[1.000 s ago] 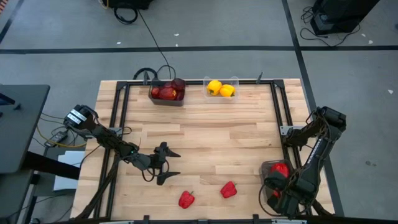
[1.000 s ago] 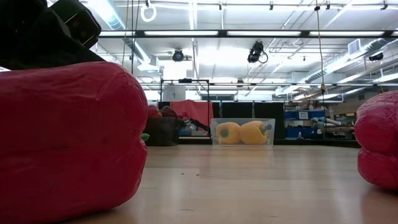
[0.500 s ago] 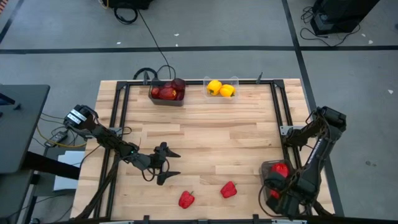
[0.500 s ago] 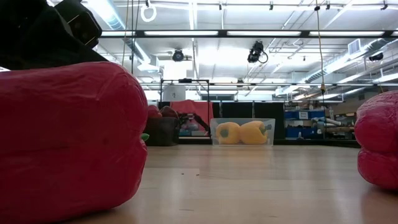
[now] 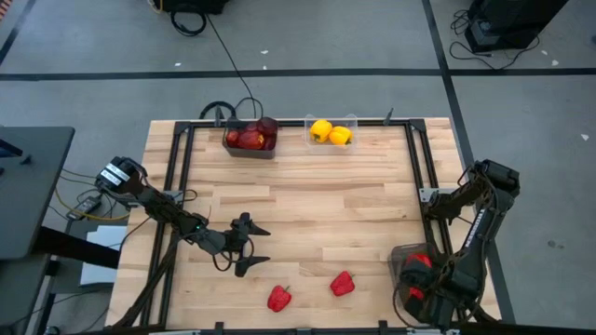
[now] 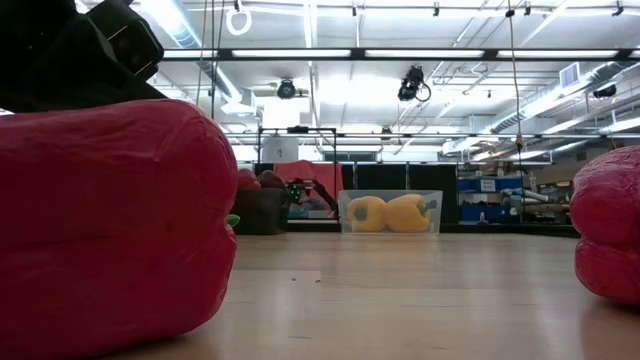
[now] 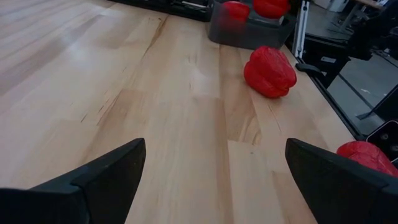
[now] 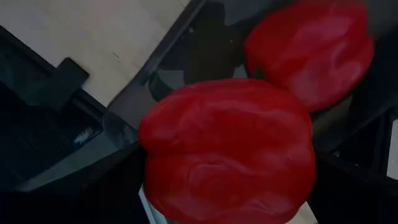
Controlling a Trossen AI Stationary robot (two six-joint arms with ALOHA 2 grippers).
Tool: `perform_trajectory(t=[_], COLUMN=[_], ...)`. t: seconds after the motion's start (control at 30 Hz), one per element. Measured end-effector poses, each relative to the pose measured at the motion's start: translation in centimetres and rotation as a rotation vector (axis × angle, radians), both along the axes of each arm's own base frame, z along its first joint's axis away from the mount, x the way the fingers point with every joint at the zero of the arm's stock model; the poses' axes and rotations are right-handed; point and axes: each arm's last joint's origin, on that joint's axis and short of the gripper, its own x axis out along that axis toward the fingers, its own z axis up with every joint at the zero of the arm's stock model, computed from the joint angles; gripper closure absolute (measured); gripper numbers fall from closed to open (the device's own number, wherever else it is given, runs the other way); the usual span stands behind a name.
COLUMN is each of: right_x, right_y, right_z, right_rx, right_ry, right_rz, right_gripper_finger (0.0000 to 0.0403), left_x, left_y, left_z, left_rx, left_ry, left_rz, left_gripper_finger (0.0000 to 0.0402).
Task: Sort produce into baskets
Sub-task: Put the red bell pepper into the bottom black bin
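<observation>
Pale wood-plank table (image 5: 307,205); left claw (image 5: 253,247) wide open, empty; right claw (image 5: 419,279) open above glossy lobed red pepper (image 8: 227,152).

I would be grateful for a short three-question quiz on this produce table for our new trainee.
1. How many red bell peppers lie loose on the wooden table?
2. True or false: the yellow bell peppers sit in the clear plastic bin.
3. The left pincer is: A) open and empty, B) shut on a pepper, C) inside a bin.

Key: 1. two; 2. true; 3. A.
</observation>
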Motion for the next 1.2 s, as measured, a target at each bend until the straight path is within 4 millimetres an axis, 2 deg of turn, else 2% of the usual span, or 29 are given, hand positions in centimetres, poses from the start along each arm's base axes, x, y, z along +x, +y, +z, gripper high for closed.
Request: perform_trajectory(t=[0.33, 0.4, 0.47, 0.7, 0.8, 1.0, 1.2], right_x=[-0.1, -0.2, 0.1, 0.7, 0.9, 1.1, 1.8], right_y=[-0.5, -0.9, -1.2, -1.6, -1.5, -1.1, -1.1], right_z=[0.1, 0.3, 0.5, 1.1, 1.3, 1.4, 1.8], right_rx=[-0.008, -0.046, -0.111, -0.269, -0.288, -0.255, -0.326], right_ry=[0.089, 0.049, -0.077, -0.514, -0.614, -0.663, -0.895], right_rz=[-0.013, -0.035, -0.079, -0.154, -0.159, -0.178, -0.213], right_gripper_finger=[0.0004, 0.0003, 0.0004, 0.0003, 0.0003, 0.0004, 0.0004], left_x=[0.1, 0.7, 1.7, 6.1, 8.4, 13.8, 18.9], left_y=[0.0, -0.1, -0.4, -2.5, -3.6, -5.2, -6.9], left_z=[0.3, 0.9, 2.0, 6.8, 7.8, 7.5, 7.0], left_rx=[0.004, 0.031, 0.067, 0.341, 0.436, 0.522, 0.587], left_ry=[-0.032, -0.058, -0.098, -0.159, -0.171, -0.187, -0.232], left_rz=[0.004, 0.009, 0.008, -0.039, -0.052, -0.075, -0.084], left_gripper_finger=[0.0010, 0.0010, 0.0010, 0.0010, 0.0010, 0.0010, 0.0007])
